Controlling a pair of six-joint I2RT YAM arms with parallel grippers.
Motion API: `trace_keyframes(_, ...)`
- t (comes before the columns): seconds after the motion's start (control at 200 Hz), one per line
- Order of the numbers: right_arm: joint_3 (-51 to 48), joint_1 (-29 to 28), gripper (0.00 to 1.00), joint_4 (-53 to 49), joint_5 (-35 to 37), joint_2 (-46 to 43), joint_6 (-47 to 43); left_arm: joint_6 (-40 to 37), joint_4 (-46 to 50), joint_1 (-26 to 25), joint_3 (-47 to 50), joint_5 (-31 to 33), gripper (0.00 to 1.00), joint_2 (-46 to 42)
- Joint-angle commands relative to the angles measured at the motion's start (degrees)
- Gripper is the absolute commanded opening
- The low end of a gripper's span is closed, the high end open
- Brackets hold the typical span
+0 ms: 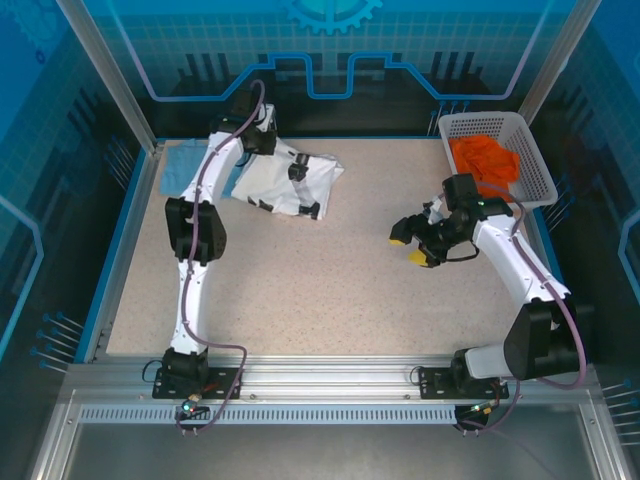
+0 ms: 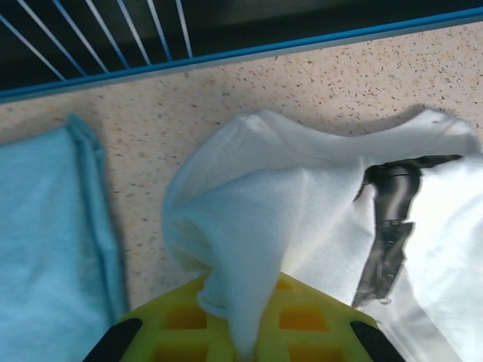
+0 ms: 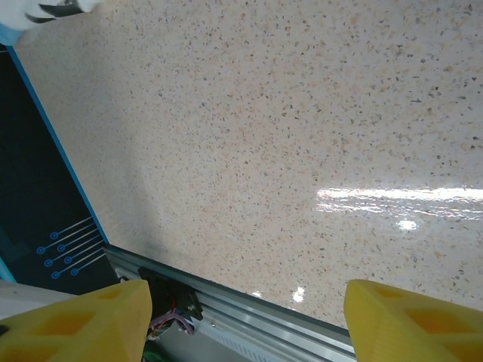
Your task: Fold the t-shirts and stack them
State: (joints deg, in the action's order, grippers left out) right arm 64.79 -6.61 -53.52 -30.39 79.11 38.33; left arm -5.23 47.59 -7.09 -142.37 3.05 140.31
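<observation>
White t-shirt [image 2: 264, 204] sits pinched in the closed left claw [image 2: 245, 341].

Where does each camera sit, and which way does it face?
Top external: above, behind the arms, looking down at the table and both arms.
Left wrist: on that arm, facing the white t-shirt pinched in the left gripper.
Right wrist: on that arm, facing bare table past the open right gripper.
Shared: top and left wrist show the white t-shirt.

Two cloth t-shirts: one white t-shirt with black printed marks [image 1: 292, 182], one plain light blue t-shirt [image 1: 183, 166]. One white plastic lattice basket [image 1: 497, 121], one crumpled orange cloth [image 1: 486, 158].
</observation>
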Motion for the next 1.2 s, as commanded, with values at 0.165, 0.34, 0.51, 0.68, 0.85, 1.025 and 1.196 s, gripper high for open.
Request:
trace_keyframes(0.165, -1.7, 0.9, 0.69, 0.5, -0.3, -1.2, 2.3, -5.6, 2.7, 2.2, -3.2, 3.2, 0.0, -7.0)
trace_keyframes(0.34, -2.7, 0.8, 0.69, 1.3, -0.9, -1.3, 2.9, -8.0, 2.7, 3.9, -4.0, 4.2, 0.0, -8.1)
trace_keyframes(0.51, -2.0, 0.9, 0.69, 0.6, -0.8, -1.0, 3.0, -8.1, 2.4, 6.6, -4.1, 3.3, 0.0, -9.5)
trace_keyframes(0.68, -1.0, 0.5, 0.69, 0.2, -0.8, 0.1, 3.2, -8.4, 2.2, 8.5, -4.4, 2.2, 0.0, -10.2)
trace_keyframes(0.85, 0.6, -0.4, 0.69, 0.1, -0.6, 1.7, 3.6, -8.1, 2.5, 10.6, -4.7, 0.9, 0.0, -11.3)
trace_keyframes(1.025, 2.4, -1.7, 0.69, 0.0, -0.4, 3.5, 3.8, -7.1, 2.4, 12.7, -4.3, -1.6, 0.0, -12.5)
trace_keyframes(1.196, 3.9, -2.3, 0.69, -0.2, -0.4, 5.0, 3.8, -6.7, 2.4, 14.0, -4.6, -2.9, 0.0, -12.3)
